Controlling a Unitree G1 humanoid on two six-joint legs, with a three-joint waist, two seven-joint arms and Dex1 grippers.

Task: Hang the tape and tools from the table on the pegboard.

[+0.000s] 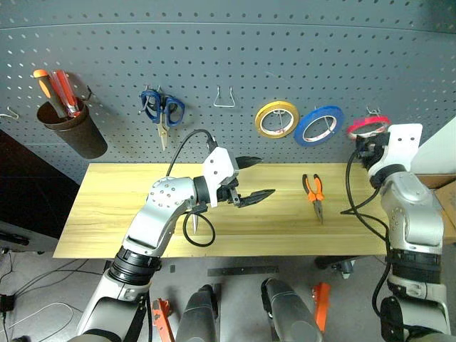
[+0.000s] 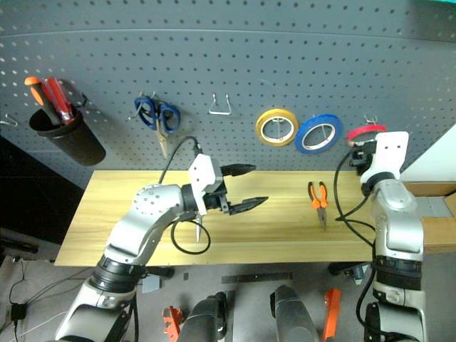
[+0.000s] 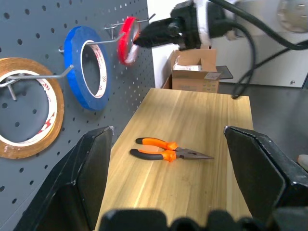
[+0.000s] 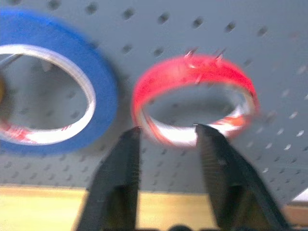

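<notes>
Red tape (image 4: pixel 192 98) hangs on its pegboard (image 1: pixel 235 64) hook, right gripper (image 4: pixel 166 132) parted and empty; pliers (image 1: pixel 314 194) remain on table (image 1: pixel 114 206); left gripper (image 1: pixel 255 178) wide, empty.

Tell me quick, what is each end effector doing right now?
Left end effector: open, holding nothing.
Right end effector: open just below the red tape, which hangs on a pegboard hook.

Light wood-grain table (image 1: pixel 128 214) on dark legs. Orange-and-black-handled pliers (image 1: pixel 314 194) lie flat on it, toward its right end.
</notes>
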